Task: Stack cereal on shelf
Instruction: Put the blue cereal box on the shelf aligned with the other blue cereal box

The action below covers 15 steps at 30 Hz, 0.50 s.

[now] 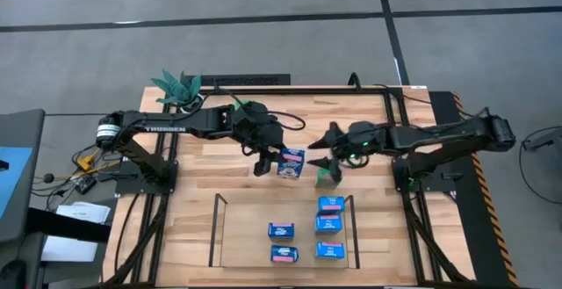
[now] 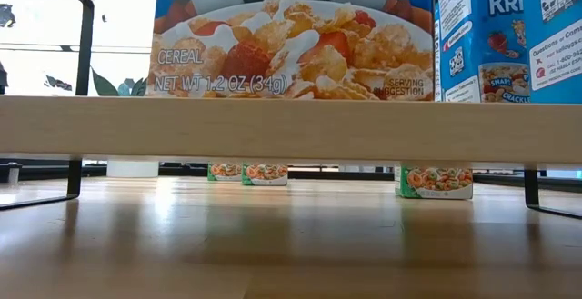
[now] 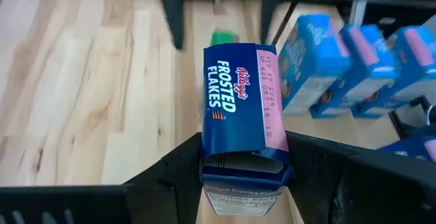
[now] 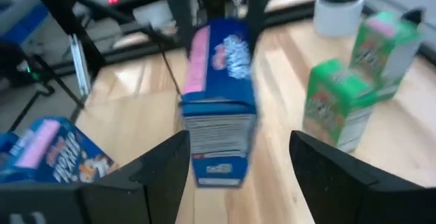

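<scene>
**Handover beyond the shelf**

At the tabletop's near edge, the shelf carries five blue boxes toward its right end, leaving the left bare for more. Beyond it, mid-tabletop, the left hand pinches a blue box, lifted clear for carrying. The right hand, spread, faces that box with nothing held. Green boxes wait beside it.
</scene>
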### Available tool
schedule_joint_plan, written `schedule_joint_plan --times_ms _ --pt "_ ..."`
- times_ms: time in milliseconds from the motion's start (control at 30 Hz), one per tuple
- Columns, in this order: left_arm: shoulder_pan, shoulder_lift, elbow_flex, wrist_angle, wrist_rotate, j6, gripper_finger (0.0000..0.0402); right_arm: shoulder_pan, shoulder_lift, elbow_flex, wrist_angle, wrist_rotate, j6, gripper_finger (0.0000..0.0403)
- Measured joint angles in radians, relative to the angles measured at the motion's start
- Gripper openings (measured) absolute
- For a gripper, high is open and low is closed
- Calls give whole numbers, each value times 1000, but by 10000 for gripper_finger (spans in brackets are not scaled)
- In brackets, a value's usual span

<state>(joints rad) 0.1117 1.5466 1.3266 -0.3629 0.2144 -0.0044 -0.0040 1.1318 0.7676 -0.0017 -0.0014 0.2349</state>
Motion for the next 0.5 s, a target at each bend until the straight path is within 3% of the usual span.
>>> schedule_joint_plan --times_ms 167,367,500 --pt "-44 -39 0 -1 -64 12 162 0 -162 0 -67 4 -2 276" --pt "-192 -69 0 -26 -177 5 162 20 -310 0 -121 57 6 276" --pt "-313 -73 0 -102 -361 -18 162 38 -370 0 -144 94 27 276"
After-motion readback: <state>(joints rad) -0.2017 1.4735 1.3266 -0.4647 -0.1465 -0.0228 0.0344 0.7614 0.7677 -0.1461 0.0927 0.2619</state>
